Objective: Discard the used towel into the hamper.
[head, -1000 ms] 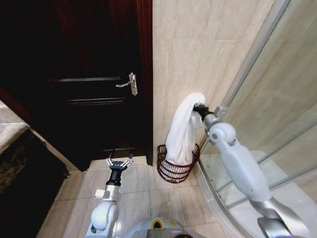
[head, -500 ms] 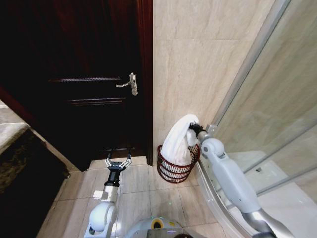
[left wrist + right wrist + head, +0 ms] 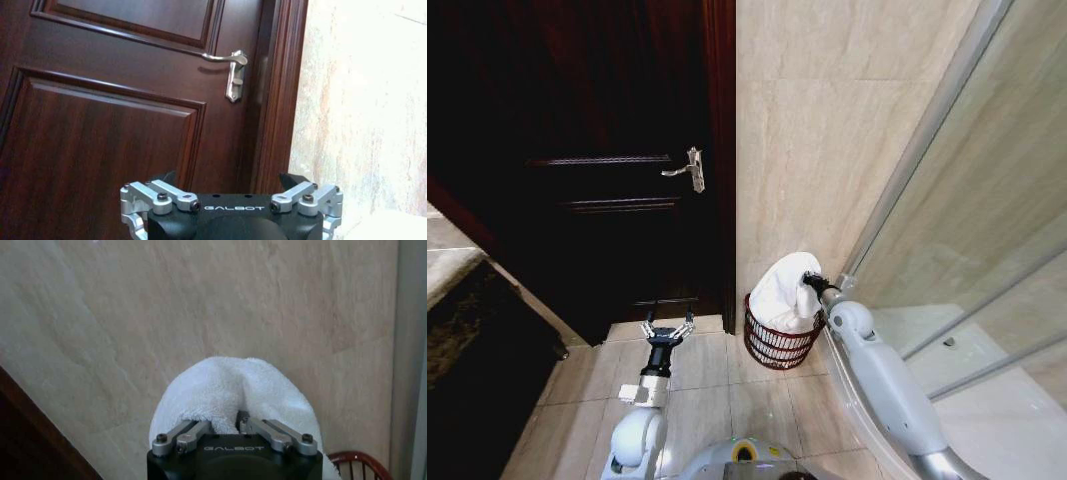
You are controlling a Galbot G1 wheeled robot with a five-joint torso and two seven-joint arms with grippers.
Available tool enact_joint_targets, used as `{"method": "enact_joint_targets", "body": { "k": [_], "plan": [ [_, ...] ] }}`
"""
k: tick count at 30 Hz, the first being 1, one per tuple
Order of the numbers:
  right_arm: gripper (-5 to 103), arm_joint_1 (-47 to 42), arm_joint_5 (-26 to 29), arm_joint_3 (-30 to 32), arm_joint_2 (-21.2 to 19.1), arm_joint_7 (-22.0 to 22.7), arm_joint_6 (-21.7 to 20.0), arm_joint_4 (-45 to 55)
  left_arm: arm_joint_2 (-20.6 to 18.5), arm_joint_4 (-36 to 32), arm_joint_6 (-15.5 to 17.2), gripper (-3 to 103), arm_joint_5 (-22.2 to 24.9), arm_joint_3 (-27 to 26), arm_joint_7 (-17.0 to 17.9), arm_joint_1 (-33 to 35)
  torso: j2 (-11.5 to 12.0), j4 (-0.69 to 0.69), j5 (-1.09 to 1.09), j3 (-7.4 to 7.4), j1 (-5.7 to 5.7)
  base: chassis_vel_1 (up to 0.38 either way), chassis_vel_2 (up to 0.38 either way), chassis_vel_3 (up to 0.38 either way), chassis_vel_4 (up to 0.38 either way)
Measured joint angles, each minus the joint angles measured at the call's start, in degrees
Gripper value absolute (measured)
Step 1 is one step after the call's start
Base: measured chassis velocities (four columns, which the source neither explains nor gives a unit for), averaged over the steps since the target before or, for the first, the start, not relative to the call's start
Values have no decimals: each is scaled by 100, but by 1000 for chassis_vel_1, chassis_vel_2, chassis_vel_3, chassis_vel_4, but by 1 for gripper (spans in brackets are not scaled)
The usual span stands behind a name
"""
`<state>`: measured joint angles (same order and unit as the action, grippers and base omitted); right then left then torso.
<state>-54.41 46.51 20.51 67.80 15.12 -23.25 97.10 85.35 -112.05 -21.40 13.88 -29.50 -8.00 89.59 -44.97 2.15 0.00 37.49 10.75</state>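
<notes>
The white towel (image 3: pixel 785 293) is bunched into the top of the hamper (image 3: pixel 777 347), a dark reddish-brown ribbed basket on the floor against the beige wall. My right gripper (image 3: pixel 810 281) is shut on the towel's upper fold, just above the hamper's right rim. In the right wrist view the towel (image 3: pixel 227 385) bulges over the closed right gripper (image 3: pixel 225 426), and a bit of the hamper's rim (image 3: pixel 357 460) shows beside it. My left gripper (image 3: pixel 668 325) hangs low and open in front of the door, holding nothing.
A dark wooden door (image 3: pixel 577 150) with a metal lever handle (image 3: pixel 689 170) stands left of the hamper. The curved glass shower screen (image 3: pixel 947 200) runs along the right, close to my right arm. Beige floor tiles (image 3: pixel 727 390) lie in front.
My right arm has come down with the towel, which hung tall above the hamper and now sits bunched in its top. The left arm has stayed put.
</notes>
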Motion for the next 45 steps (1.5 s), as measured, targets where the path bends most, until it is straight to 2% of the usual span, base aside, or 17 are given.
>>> {"method": "enact_joint_targets", "body": {
  "k": [10,13,15,18,20,21,24,34,45],
  "plan": [
    [11,14,3,37,41,-65,-3,-55,43,-7,-23,100,-48,-3,-2,58,264,0,0,-138,-127,0,0,0,0],
    [11,23,181,49,42,7,-82,-17,65,-1,-39,100,-70,-1,-8,62,343,0,1,-180,-162,0,0,0,0],
    [11,36,497,124,55,100,-361,74,93,5,-48,100,-98,2,-16,66,411,0,0,-215,-196,0,0,0,0],
    [11,51,645,154,58,173,-525,112,101,8,-55,100,-107,3,-19,67,445,0,0,-232,-213,0,0,0,0],
    [11,141,1038,209,72,609,-1044,151,111,8,-63,100,-113,2,-24,80,552,0,0,-288,-264,0,0,0,0],
    [11,141,1038,209,72,609,-1044,151,111,8,-63,100,-113,2,-24,80,552,0,0,-288,-264,0,0,0,0],
    [11,196,1370,278,78,954,-1480,112,107,0,-69,100,-114,-11,-24,84,659,0,0,-344,-313,0,0,0,0],
    [11,474,1917,359,165,1081,-1776,-228,123,-24,-77,100,-165,-7,-20,106,904,0,0,-472,-429,0,0,0,0],
    [11,699,1945,211,242,1120,-1874,-653,164,-49,-59,100,-189,-21,-11,164,1139,1,0,-596,-542,0,0,0,0]
  ]
}}
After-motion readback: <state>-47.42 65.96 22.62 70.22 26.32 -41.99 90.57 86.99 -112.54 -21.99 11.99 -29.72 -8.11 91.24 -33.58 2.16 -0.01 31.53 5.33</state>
